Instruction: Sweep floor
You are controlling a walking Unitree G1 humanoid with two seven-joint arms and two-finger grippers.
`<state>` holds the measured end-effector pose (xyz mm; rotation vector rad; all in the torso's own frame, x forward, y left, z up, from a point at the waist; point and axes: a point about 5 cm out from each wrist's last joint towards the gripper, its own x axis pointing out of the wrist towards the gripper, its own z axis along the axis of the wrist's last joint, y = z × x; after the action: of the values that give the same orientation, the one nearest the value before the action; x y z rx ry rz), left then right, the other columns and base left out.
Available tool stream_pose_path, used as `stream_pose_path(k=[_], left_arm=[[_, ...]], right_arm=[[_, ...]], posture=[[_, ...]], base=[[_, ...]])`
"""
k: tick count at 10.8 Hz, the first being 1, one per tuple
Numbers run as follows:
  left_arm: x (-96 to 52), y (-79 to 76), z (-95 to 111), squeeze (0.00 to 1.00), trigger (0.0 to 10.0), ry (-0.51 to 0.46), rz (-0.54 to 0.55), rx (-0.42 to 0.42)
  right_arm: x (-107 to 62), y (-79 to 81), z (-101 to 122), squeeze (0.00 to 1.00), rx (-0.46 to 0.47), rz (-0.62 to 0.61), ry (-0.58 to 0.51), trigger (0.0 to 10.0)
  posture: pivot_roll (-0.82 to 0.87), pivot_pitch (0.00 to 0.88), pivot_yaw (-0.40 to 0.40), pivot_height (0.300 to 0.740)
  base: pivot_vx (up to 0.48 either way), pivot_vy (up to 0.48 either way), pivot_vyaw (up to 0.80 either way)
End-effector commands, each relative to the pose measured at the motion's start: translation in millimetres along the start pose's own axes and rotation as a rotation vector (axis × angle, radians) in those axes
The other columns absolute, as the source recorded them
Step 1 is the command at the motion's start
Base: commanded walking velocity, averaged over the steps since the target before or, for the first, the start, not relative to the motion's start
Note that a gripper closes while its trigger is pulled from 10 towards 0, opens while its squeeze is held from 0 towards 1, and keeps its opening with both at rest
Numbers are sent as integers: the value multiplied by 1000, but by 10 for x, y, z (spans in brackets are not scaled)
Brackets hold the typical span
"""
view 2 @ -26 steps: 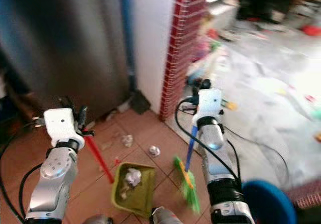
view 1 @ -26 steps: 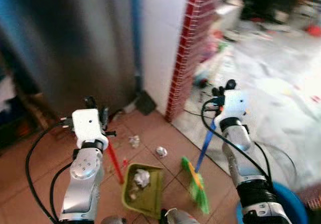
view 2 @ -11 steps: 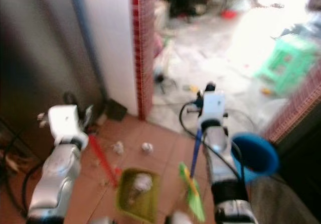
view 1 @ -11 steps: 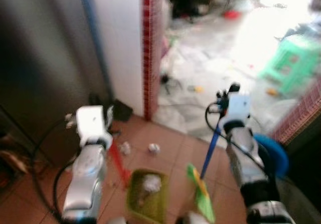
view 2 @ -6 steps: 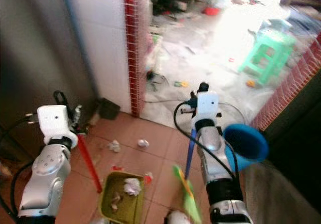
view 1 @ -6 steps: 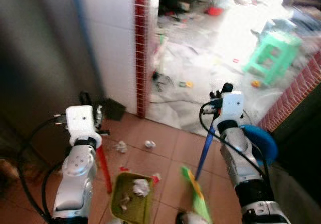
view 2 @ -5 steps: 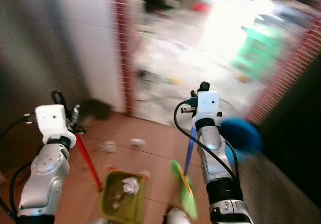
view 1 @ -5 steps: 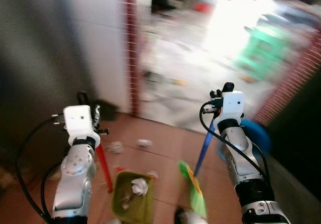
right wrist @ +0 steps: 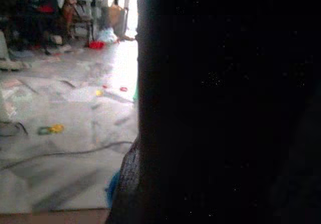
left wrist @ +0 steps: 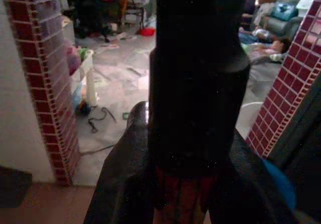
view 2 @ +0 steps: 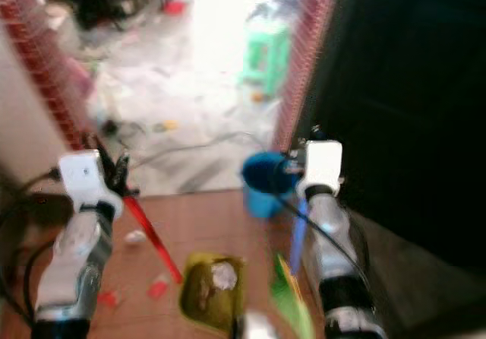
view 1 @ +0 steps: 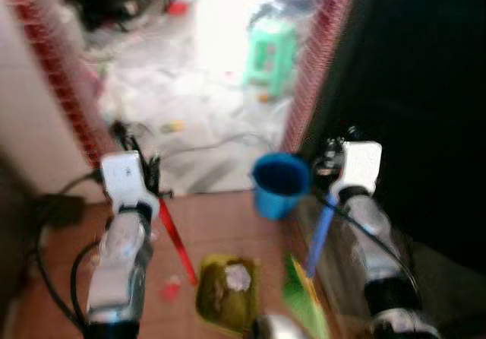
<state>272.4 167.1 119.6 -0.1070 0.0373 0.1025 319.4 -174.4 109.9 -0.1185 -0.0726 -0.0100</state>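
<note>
My left gripper (view 1: pixel 154 178) is shut on the red handle (view 1: pixel 176 240) of a green dustpan (view 1: pixel 226 284), which hangs low over the tiled floor with crumpled paper (view 1: pixel 237 277) in it. In the left wrist view the red handle (left wrist: pixel 181 199) shows between the black fingers (left wrist: pixel 200 78). On the other side my right gripper (view 1: pixel 329 169) is shut on the blue handle (view 1: pixel 319 234) of a broom, and its green bristles (view 1: pixel 305 297) reach the floor beside the dustpan. All of this is blurred.
A blue bucket (view 1: pixel 279 181) stands just ahead by a red brick pillar (view 1: pixel 317 65), with a dark door to the right. Another brick pillar (view 1: pixel 53 65) rises at the left. A green stool (view 1: pixel 272 44) and cables lie beyond. Small scraps (view 2: pixel 158 287) dot the brown tiles.
The whole picture has swung to the right: the grey appliance is gone from view and the blue bucket now sits in the middle. Both grippers keep their hold.
</note>
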Motion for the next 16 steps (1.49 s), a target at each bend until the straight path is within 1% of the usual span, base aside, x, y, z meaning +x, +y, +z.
stream_pose_path(k=[1,2,4,7,8,9,11,13,15,16], left_arm=[[17,-26,106,0,10000,-43,-14,-5],[20,-30,121,0,10000,-50,-18,-13],[34,14,161,0,10000,-64,9,-25],[42,104,198,0,10000,-80,50,-20],[51,153,260,0,10000,-104,71,-26],[56,170,311,0,10000,-124,75,-44],[71,216,489,0,10000,-174,94,-107],[103,247,772,0,10000,-256,115,-160],[125,252,989,0,10000,-319,102,-198],[141,256,1027,0,10000,-330,96,-211]], right_arm=[[20,18,81,0,6,2,-33,10000],[15,9,75,0,2,0,-30,10000],[7,-1,76,0,-2,-4,-30,10000],[4,-13,72,0,-9,1,-27,10000],[-4,-26,68,0,-13,-2,-25,10000],[-9,-37,63,0,-17,-4,-23,10000],[-17,-65,43,0,-25,-7,-16,10000],[-3,-57,34,0,-30,-2,-12,10000],[5,-58,26,0,-34,2,-10,10000],[6,-53,21,0,-35,3,-9,10000]], posture=[[-48,6,-20,740],[-50,7,-20,740],[-50,8,-20,740],[-51,9,-24,740],[-51,9,-25,740],[-51,10,-26,740],[-49,10,-30,740],[-43,9,-36,740],[-39,7,-38,740],[-39,4,-39,740]], base=[[0,0,-800],[0,0,-800],[0,0,-706],[0,0,0],[0,0,0],[0,0,0],[0,0,0],[0,0,0],[0,0,0],[0,0,0]])
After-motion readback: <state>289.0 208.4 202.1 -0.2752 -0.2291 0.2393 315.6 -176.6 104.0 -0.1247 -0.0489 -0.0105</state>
